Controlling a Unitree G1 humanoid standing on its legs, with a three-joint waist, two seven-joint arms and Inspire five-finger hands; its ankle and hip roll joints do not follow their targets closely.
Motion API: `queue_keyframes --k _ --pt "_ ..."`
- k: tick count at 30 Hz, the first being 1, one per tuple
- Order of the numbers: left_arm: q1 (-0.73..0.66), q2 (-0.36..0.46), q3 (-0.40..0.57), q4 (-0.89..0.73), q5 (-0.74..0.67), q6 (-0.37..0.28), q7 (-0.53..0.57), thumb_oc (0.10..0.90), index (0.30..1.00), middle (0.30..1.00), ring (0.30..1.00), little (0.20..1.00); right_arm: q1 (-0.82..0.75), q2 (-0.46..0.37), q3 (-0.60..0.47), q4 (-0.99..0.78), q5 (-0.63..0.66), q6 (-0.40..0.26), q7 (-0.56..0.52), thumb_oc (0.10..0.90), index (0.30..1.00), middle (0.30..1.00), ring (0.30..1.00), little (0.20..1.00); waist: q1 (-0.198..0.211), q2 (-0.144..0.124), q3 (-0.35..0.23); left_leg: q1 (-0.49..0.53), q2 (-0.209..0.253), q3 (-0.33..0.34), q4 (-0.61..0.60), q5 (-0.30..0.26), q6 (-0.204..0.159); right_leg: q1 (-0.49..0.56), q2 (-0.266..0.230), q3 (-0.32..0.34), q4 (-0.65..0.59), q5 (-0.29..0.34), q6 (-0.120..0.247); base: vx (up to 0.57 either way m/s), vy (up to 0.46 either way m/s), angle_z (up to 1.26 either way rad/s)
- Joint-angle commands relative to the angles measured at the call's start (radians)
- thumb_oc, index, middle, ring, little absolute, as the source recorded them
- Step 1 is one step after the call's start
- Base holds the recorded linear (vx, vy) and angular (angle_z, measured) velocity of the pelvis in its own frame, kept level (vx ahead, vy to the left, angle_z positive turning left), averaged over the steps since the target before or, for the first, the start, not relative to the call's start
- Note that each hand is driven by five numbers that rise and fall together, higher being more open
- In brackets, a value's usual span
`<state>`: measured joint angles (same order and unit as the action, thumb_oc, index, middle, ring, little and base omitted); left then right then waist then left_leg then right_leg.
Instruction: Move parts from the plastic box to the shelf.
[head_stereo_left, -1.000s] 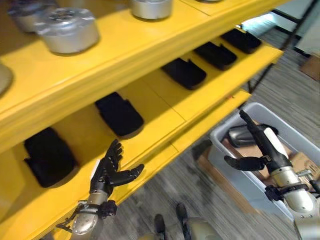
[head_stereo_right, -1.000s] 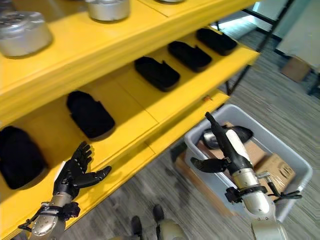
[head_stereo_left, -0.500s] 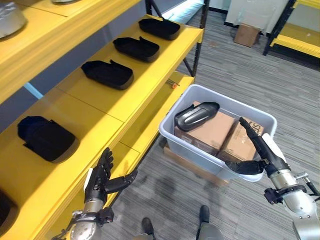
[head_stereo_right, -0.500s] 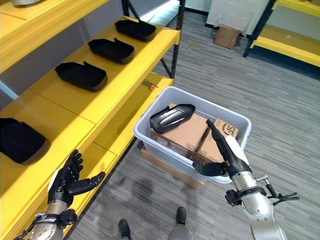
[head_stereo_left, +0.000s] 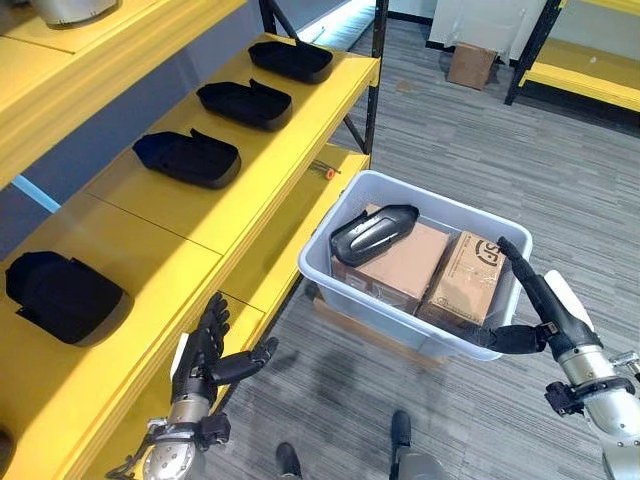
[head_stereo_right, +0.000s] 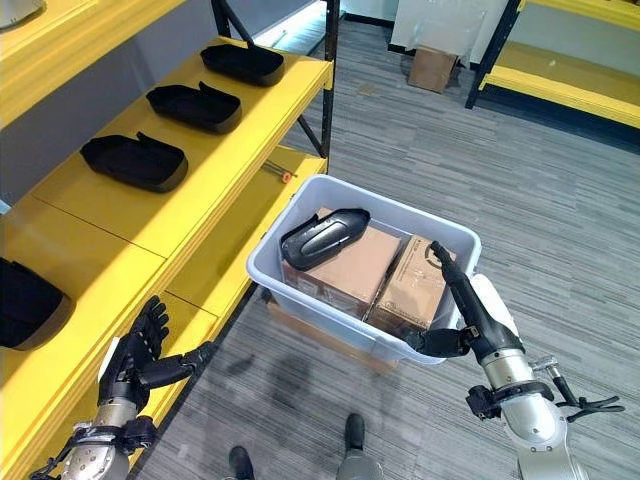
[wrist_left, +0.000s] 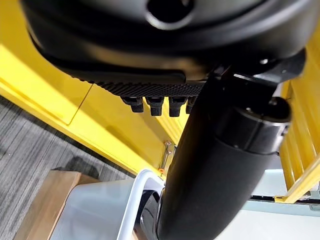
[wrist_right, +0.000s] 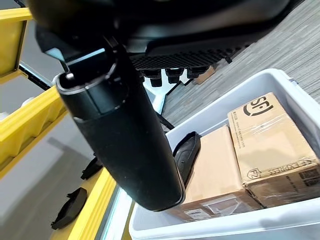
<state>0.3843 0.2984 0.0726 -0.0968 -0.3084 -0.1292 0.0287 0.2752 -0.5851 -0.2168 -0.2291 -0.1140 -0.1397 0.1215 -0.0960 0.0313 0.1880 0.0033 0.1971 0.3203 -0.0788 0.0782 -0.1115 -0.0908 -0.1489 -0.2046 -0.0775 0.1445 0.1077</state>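
I stand on a grey striped floor beside a big yellow shelf. Black parts lie in a row on the shelf, running from 8 o'clock up to 12 o'clock.

My left hand hangs low at 7 o'clock, just beside the shelf edge. Its fingers are straight and spread, and it holds nothing.

In the middle sits the grey plastic box on the floor. One black part with a shiny silver stripe lies on top of the cardboard boxes inside it. That is the one I think I must take next.

My right hand is at 4 o'clock, at the near corner of the box. Its fingers are straight and its thumb sticks out, holding nothing.

To do this well, I should reach over the rim to the part, come down on its middle, and close my fingers all around it. I should lift it straight up so it does not bump the box wall.
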Motion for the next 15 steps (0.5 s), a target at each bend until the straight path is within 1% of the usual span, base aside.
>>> queue_keyframes --k 1,3,4,5,6,7,8,9,10,11,12,13,14,15 --pt "-0.050 0.054 0.029 -0.117 -0.005 -0.090 -0.024 0.900 1.000 1.000 1.000 1.000 -0.047 -0.070 -0.079 -0.106 0.044 -0.103 -0.057 0.900 1.000 1.000 1.000 1.000 -0.025 -0.002 -0.022 0.023 0.100 -0.032 0.079 -0.014 -0.015 -0.013 0.026 0.029 0.190 -0.262 -0.024 0.04 -0.221 -0.05" --pt "-0.052 0.054 0.033 -0.121 -0.004 -0.090 -0.029 0.900 1.000 1.000 1.000 1.000 -0.038 -0.073 -0.082 -0.112 0.048 -0.109 -0.054 0.900 1.000 1.000 1.000 1.000 -0.028 -0.009 -0.009 -0.004 0.131 -0.041 0.176 0.022 -0.021 0.003 0.060 0.047 0.184 -0.277 -0.056 0.04 -0.241 -0.12" --pt "-0.052 0.054 0.033 -0.121 -0.004 -0.090 -0.029 0.900 1.000 1.000 1.000 1.000 -0.038 -0.073 -0.082 -0.112 0.048 -0.109 -0.053 0.900 1.000 1.000 1.000 1.000 -0.028 -0.008 -0.008 -0.005 0.132 -0.041 0.178 0.021 -0.021 0.004 0.061 0.047 0.184 -0.277 -0.056 0.04 -0.245 -0.25" --pt "-0.052 0.054 0.034 -0.122 -0.008 -0.087 -0.034 0.900 1.000 1.000 1.000 1.000 -0.033 -0.076 -0.084 -0.113 0.052 -0.111 -0.052 0.900 1.000 1.000 1.000 1.000 -0.026 -0.017 0.003 -0.036 0.155 -0.070 0.271 0.055 -0.018 0.020 0.084 0.060 0.176 -0.282 -0.080 0.02 -0.372 -0.35" --pt "-0.064 0.060 0.030 -0.127 -0.005 -0.085 -0.032 0.900 1.000 1.000 1.000 1.000 -0.044 -0.079 -0.074 -0.108 0.060 -0.108 -0.059 0.900 1.000 1.000 1.000 1.000 -0.004 -0.048 0.039 -0.122 0.144 -0.176 0.456 0.082 0.018 0.045 0.107 0.089 0.162 -0.282 -0.116 -0.04 -0.437 -0.44" --pt "-0.065 0.055 0.031 -0.129 -0.007 -0.084 -0.025 0.900 1.000 1.000 1.000 1.000 -0.053 -0.078 -0.063 -0.107 0.062 -0.106 -0.059 0.900 1.000 1.000 1.000 1.000 0.005 -0.062 0.054 -0.158 0.120 -0.211 0.491 0.097 0.050 0.047 0.116 0.101 0.152 -0.271 -0.130 -0.05 -0.330 -0.58" --pt "-0.068 0.054 0.032 -0.129 -0.013 -0.083 -0.023 0.900 1.000 1.000 1.000 1.000 -0.059 -0.077 -0.059 -0.104 0.062 -0.106 -0.061 0.900 1.000 1.000 1.000 1.000 0.015 -0.073 0.062 -0.201 0.095 -0.236 0.506 0.083 0.060 0.054 0.111 0.108 0.151 -0.273 -0.131 -0.03 -0.084 -0.65" --pt "-0.071 0.047 0.033 -0.128 -0.018 -0.081 -0.021 0.900 1.000 1.000 1.000 1.000 -0.068 -0.080 -0.054 -0.094 0.059 -0.103 -0.061 0.900 1.000 1.000 1.000 1.000 0.033 -0.078 0.068 -0.254 0.032 -0.273 0.469 0.038 0.072 0.063 0.105 0.122 0.143 -0.273 -0.123 0.04 -0.008 -0.57" --pt "-0.071 0.047 0.033 -0.128 -0.018 -0.081 -0.021 0.900 1.000 1.000 1.000 1.000 -0.069 -0.080 -0.054 -0.093 0.059 -0.103 -0.061 0.900 1.000 1.000 1.000 1.000 0.031 -0.080 0.067 -0.255 0.028 -0.272 0.470 0.035 0.075 0.064 0.101 0.121 0.143 -0.274 -0.120 0.06 0.032 -0.39" --pt "-0.068 0.043 0.034 -0.128 -0.022 -0.080 -0.019 0.900 1.000 1.000 1.000 1.000 -0.072 -0.083 -0.052 -0.089 0.059 -0.102 -0.061 0.900 1.000 1.000 1.000 1.000 0.040 -0.083 0.073 -0.285 0.002 -0.289 0.419 0.029 0.074 0.077 0.103 0.132 0.139 -0.276 -0.114 0.16 0.060 -0.43" --pt "-0.066 0.038 0.020 -0.121 -0.025 -0.079 -0.015 0.900 1.000 1.000 1.000 1.000 -0.072 -0.082 -0.050 -0.077 0.058 -0.102 -0.065 0.900 1.000 1.000 1.000 1.000 0.052 -0.075 0.078 -0.328 0.004 -0.291 0.248 0.120 0.038 0.090 0.112 0.136 0.131 -0.276 -0.107 0.21 0.097 -0.32" --pt "-0.071 0.041 0.010 -0.117 -0.018 -0.082 -0.010 0.900 1.000 1.000 1.000 1.000 -0.073 -0.081 -0.046 -0.071 0.052 -0.103 -0.073 0.900 1.000 1.000 1.000 1.000 0.064 -0.074 0.090 -0.357 -0.023 -0.313 0.176 0.148 0.026 0.098 0.109 0.140 0.139 -0.281 -0.102 0.25 0.165 -0.25" --pt "-0.081 0.046 0.008 -0.109 -0.011 -0.086 0.002 0.900 1.000 1.000 1.000 1.000 -0.083 -0.078 -0.035 -0.061 0.040 -0.106 -0.085 0.900 1.000 1.000 1.000 1.000 0.079 -0.068 0.096 -0.378 -0.070 -0.370 0.091 0.152 0.025 0.102 0.110 0.156 0.148 -0.288 -0.097 0.20 0.184 -0.03" --pt "-0.083 0.046 0.007 -0.106 -0.011 -0.090 0.005 0.900 1.000 1.000 1.000 1.000 -0.089 -0.076 -0.031 -0.062 0.025 -0.107 -0.091 0.900 1.000 1.000 1.000 1.000 0.081 -0.063 0.098 -0.367 -0.077 -0.398 0.056 0.168 0.016 0.109 0.119 0.178 0.159 -0.296 -0.094 0.22 0.205 -0.13"
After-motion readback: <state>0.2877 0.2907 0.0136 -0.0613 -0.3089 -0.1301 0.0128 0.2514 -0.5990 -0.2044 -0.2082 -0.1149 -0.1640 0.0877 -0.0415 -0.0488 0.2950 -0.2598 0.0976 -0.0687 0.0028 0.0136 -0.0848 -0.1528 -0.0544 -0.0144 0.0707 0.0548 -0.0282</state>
